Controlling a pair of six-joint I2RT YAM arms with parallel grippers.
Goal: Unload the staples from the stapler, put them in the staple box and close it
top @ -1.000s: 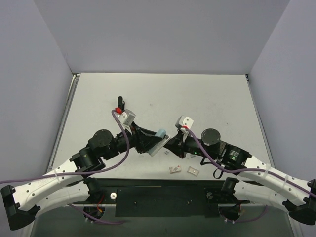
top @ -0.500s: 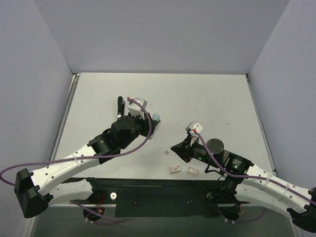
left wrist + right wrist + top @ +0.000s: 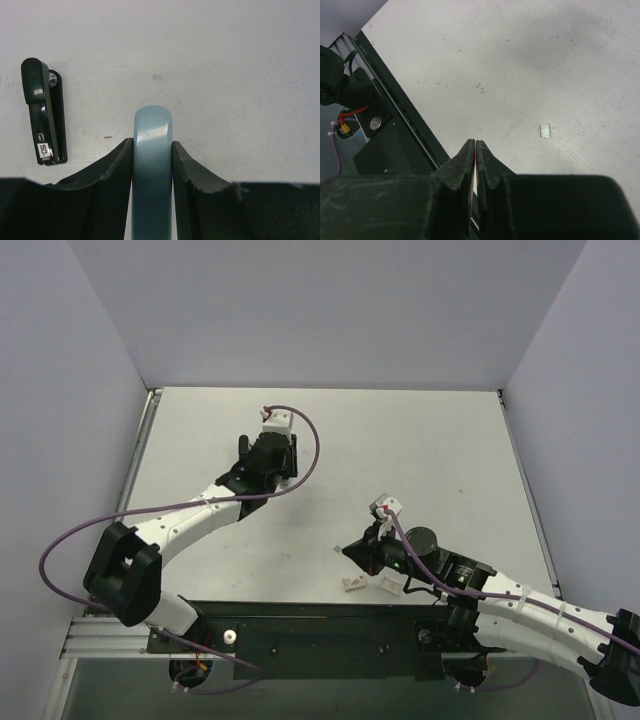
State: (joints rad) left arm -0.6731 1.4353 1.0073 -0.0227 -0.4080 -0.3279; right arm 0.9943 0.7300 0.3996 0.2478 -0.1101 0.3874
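My left gripper [image 3: 152, 145] is shut on the light blue stapler [image 3: 152, 127], which sticks out forward between the fingers well above the table. In the top view the left gripper [image 3: 268, 462] points forward a little left of the middle and hides the stapler. My right gripper [image 3: 475, 142] is shut, with nothing to be seen between its pads. In the top view it [image 3: 350, 552] hovers near the table's front edge. A small loose piece of staples [image 3: 545, 131] lies on the table beside it and also shows in the top view [image 3: 337, 549].
A black stapler-like tool [image 3: 44, 120] lies just left of the blue stapler, seen in the top view [image 3: 243, 447] too. Two small white pieces [image 3: 354, 583] [image 3: 389, 586] lie at the front edge by the black base rail [image 3: 395, 120].
My left arm has carried the blue stapler from the table's middle toward the far side, beside the black tool. My right gripper has drawn back toward the front edge, near the white pieces.
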